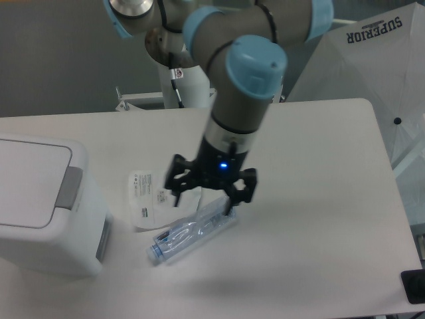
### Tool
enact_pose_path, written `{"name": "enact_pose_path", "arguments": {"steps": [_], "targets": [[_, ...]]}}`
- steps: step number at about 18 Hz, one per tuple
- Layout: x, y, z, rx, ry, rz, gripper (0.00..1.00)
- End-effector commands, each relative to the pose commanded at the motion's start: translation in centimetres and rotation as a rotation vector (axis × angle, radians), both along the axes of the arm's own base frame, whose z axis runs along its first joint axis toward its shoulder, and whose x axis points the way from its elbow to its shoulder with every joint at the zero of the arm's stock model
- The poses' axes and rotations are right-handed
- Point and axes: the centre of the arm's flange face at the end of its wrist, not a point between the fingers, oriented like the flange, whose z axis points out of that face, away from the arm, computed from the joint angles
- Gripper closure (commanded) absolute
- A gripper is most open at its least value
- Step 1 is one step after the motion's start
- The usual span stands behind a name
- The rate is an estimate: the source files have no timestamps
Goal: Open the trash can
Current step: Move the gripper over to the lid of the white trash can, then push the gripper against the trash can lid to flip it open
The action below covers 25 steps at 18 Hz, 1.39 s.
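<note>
Your gripper (207,194) hangs over the middle of the table (319,219), fingers spread wide apart, nothing between them. It sits above the crumpled white packet (154,197) and the upper end of the clear plastic bottle (192,230); whether a fingertip touches either one, you can't tell from this angle. A blue light shows on the wrist.

The trash can (46,206) is at the far left edge of frame, on the table's left side, cut off by the picture border. Lid (30,183) is flat and closed. The grey push tab (69,187) sits on the lid's right edge, facing the gripper side. A grey panel shows low on the can's right wall.

Between the can's right wall and the packet there's a bare strip of table. The bottle lies on its side, tilted, cap end toward the lower left, near the can's lower right corner but not touching it. The packet lies flat, its lower edge just beside or under the bottle.

Right half of the table is open surface out to the rounded right edge. Front edge runs along the bottom of frame. The robot base pedestal (186,86) stands behind the far edge, with a white umbrella (372,66) at upper right off the table.
</note>
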Motion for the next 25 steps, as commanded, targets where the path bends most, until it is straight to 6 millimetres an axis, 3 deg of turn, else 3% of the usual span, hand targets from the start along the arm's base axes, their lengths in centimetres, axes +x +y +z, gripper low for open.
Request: {"name": "enact_pose_path", "arguments": {"steps": [3,7,12,17,25], "targets": [[1.0,0.4,0.6,0.032,-0.035,-0.001,0.0],[4.3,1.5,1.2,0.038,-0.056,-0.018,0.0],[8.1,3.2,0.7,0.047,-0.063,-0.048,0.0],[9.4,3.1,-0.1,0.037,-0.069,-0.053,0.0],[9.7,2.8,-0.6,0.029,-0.072,-0.057,0.0]]}}
